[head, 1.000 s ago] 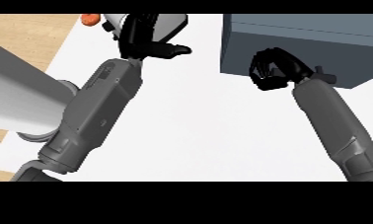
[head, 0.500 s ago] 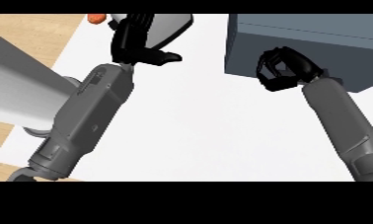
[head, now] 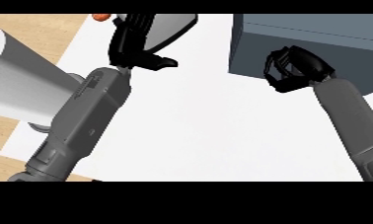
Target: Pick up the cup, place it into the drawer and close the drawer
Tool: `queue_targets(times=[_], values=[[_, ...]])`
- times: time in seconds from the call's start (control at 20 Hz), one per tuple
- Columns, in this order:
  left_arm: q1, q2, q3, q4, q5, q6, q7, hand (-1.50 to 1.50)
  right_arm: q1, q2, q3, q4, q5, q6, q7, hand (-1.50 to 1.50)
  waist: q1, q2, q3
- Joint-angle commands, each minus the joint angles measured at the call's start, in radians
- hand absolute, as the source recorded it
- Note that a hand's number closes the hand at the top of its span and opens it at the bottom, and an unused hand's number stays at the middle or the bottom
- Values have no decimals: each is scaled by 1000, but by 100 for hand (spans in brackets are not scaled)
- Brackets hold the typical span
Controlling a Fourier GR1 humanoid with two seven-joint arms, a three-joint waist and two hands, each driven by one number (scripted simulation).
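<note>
A silver-grey cup sits tilted at the top of the head view, cut off by the view's upper edge. My left hand is against its left side, fingers running up round it and hiding part of it, thumb jutting out just below. The dark grey drawer unit stands at the upper right; no open drawer or handle shows. My right hand hangs in front of its front face with fingers curled and nothing visible in them.
A small orange object peeks out left of the cup. A large pale grey cylinder lies at the left edge beside my left forearm. The white surface spreads between the arms, with wooden counter at the far left.
The left hand's fingers have straightened up along the cup and its thumb has dropped lower. More of the cup's grey side shows. The right hand has shifted slightly up and right.
</note>
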Motion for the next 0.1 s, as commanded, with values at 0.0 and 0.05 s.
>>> queue_targets(times=[0.0, 0.05], values=[[14, 8, 0, -10, 4, -15, 3, -150, -182, -103, -94, 32, 7, -130, 84, 150, 46, 17, -13], [23, 5, 0, -14, 6, -21, -2, -150, -163, -97, -94, 30, 7, -144, 80, 150, 44, 18, -12]])
